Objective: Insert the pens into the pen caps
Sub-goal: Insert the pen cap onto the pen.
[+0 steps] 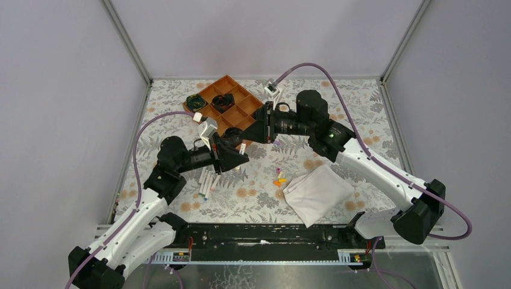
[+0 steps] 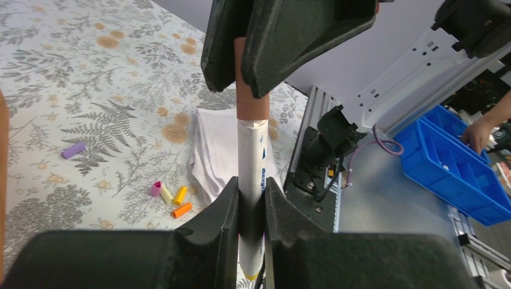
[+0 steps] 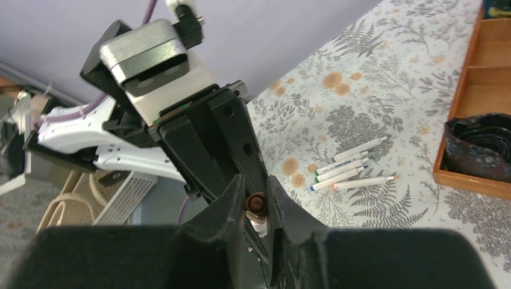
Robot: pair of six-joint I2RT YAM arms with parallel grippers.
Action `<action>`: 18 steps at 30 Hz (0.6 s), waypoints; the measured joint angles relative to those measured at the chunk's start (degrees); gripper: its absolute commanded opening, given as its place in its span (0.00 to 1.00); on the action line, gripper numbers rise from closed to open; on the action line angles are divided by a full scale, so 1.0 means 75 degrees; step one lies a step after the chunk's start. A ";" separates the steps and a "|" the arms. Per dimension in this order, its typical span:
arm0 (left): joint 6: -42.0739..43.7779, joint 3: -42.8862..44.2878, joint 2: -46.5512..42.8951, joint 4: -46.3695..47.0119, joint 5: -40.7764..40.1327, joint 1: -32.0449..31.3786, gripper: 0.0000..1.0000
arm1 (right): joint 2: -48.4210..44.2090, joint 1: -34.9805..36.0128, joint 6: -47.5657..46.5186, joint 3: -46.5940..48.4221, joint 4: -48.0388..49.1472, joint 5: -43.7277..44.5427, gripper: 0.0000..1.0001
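L jaws are shut tight on a white pen [image 2: 251,162], held up off the counter [image 1: 241,205]. R jaws pinch a brown cap [image 2: 250,108] right at the pen's top end. Cap & pen touch & look like one straight stick. Can't tell if the tip is all the way in. I think this is the push-in step, & it's almost done for this pen.

To do it well:
- Line up pen & cap dead straight, no tilt.
- Push slow, right along the pen, till the cap stops.
- Both sides must grip firm so nothing slips.
- If it goes in crooked, the cap may jam or pop off.
- After that, let go w/ one side only, so the pen doesn't drop.

More pens [image 1: 206,182] lie side by side on the counter near the L arm. Loose caps [image 1: 279,177] sit just beside the white cloth [image 1: 316,192]. A purple cap [image 2: 73,150] lies apart from them.
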 measured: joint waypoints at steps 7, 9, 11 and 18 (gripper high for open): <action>-0.0548 -0.0079 0.0090 0.0510 0.0921 0.0000 0.00 | -0.0128 -0.0114 -0.0213 -0.0326 0.0656 -0.1309 0.00; -0.0702 -0.0079 0.0111 0.0697 0.1195 0.0000 0.00 | -0.0169 -0.0128 -0.0210 -0.0417 0.0933 -0.1670 0.00; -0.0845 -0.0076 0.0108 0.0880 0.1413 0.0000 0.00 | -0.0210 -0.0125 -0.0210 -0.0472 0.1151 -0.1941 0.00; -0.1580 -0.0076 0.0207 0.1676 0.2066 -0.0015 0.00 | -0.0326 -0.0058 -0.0166 -0.0673 0.1955 -0.2608 0.00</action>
